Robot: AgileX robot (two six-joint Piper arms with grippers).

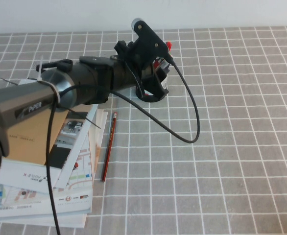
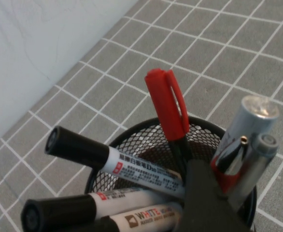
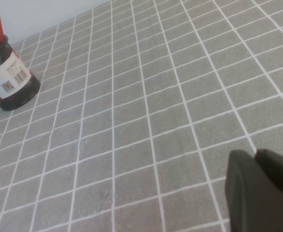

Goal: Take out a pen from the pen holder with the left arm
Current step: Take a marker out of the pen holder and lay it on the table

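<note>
Pen holder point(image 3: 13, 79): black mesh cup, far tabletop point(image 1: 241, 147), holding red-capped pen point(image 2: 168, 104), black-capped markers point(image 2: 107, 162), silver pens point(image 2: 250, 125). Left claw point(image 1: 155, 90) over it, hiding most; you cannot tell its grip. Right claw point(image 3: 260, 188) pressed together, well apart.

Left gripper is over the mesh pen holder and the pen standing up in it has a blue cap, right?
No: the cap is red, as the left wrist view shows. The left gripper is over the pen holder; the right gripper sits over the table, away from it.
</note>
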